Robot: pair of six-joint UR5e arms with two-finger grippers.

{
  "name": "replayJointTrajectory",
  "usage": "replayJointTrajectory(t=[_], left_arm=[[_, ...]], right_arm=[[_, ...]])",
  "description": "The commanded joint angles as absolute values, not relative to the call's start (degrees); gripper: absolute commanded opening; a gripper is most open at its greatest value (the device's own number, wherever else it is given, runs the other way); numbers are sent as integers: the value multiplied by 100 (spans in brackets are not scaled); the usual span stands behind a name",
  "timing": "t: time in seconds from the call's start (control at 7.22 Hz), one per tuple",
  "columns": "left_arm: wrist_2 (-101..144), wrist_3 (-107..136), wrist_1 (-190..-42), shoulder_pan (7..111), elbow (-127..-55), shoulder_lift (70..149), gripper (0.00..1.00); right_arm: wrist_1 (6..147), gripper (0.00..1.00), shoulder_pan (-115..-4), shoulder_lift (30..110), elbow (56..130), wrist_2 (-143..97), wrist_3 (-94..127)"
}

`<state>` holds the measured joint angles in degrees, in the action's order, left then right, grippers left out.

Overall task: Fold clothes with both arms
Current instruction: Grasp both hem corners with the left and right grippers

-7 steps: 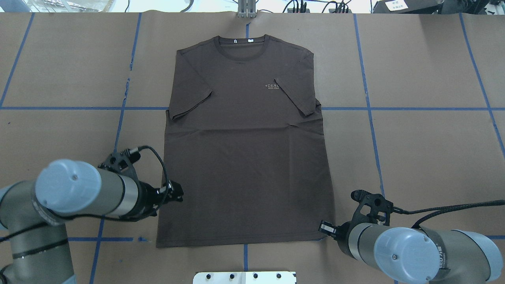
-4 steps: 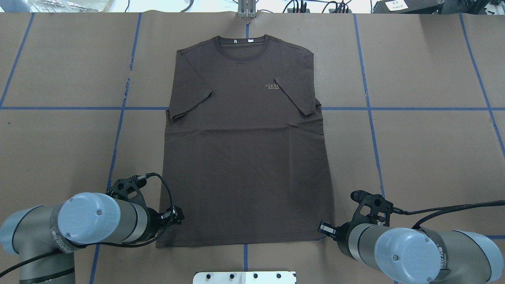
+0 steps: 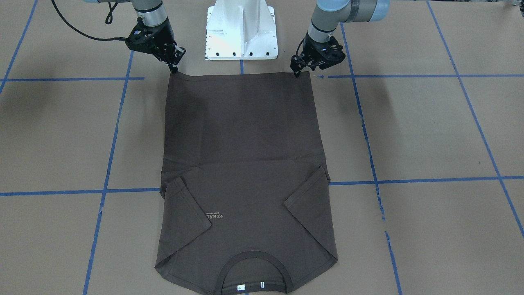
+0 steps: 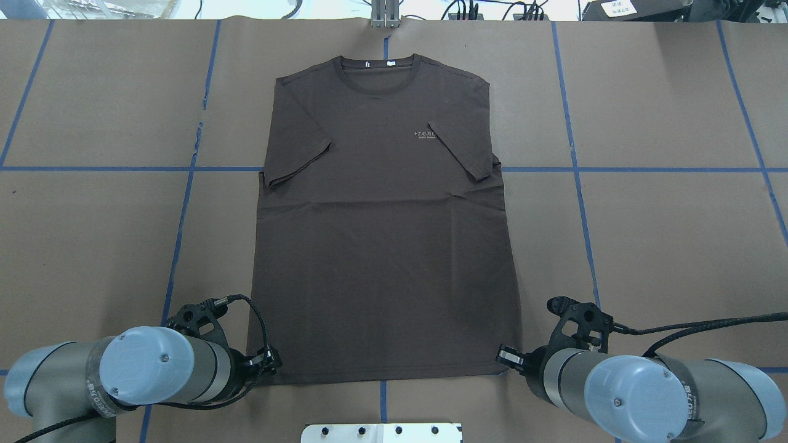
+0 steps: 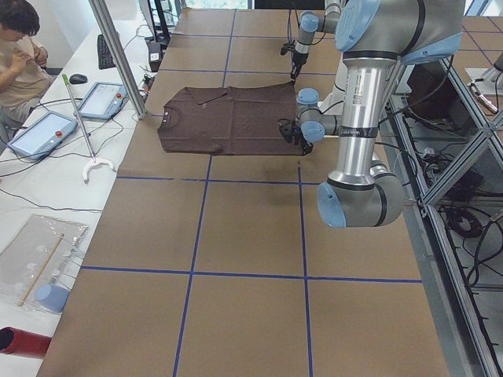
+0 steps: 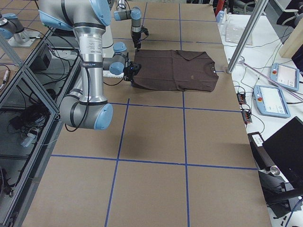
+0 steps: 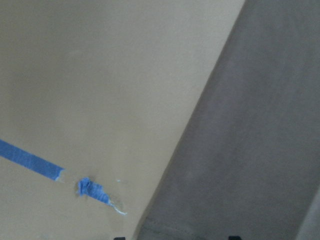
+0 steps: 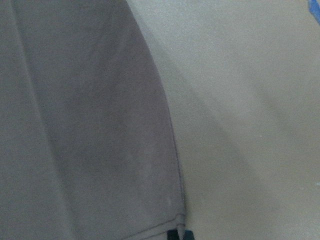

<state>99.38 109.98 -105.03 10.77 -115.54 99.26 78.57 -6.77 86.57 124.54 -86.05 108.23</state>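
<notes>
— Where is the T-shirt?
— Flat on the worktop, chest up. Its hem lies nearest both pincers and its collar farthest.
— The left pincer?
— Wide, straddling one hem corner.
— And the right pincer?
— Narrow, pinched on the other hem corner.
</notes>
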Motion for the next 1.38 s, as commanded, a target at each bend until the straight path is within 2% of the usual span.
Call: replayJointTrajectory(t=[0.0, 0.14, 0.28, 0.55, 0.69, 0.83, 1.25], left_arm=[[9940, 11004, -10503, 1072, -11540, 9923, 61], [9932, 11013, -10494, 1072, -11540, 9914, 50], [9940, 11013, -10451, 1072, -11540, 9871, 42], [9940, 11021, -10450, 1072, -11557, 9791, 32], [9940, 11021, -10441, 1072, -11566, 9800, 22], [9949, 11021, -10441, 1072, -11584, 9800, 0], [9993, 11004, -10222, 1081, -12013, 9835, 0]], right_arm=[[7857, 0, -677, 8657, 12454, -8604, 10819], [7857, 0, -677, 8657, 12454, -8604, 10828], [7857, 0, -677, 8657, 12454, -8604, 10828], [7858, 0, -677, 8657, 12454, -8596, 10819], [7857, 0, -677, 8657, 12454, -8596, 10819], [7857, 0, -685, 8657, 12454, -8596, 10819], [7866, 0, -677, 8666, 12541, -8604, 10828]])
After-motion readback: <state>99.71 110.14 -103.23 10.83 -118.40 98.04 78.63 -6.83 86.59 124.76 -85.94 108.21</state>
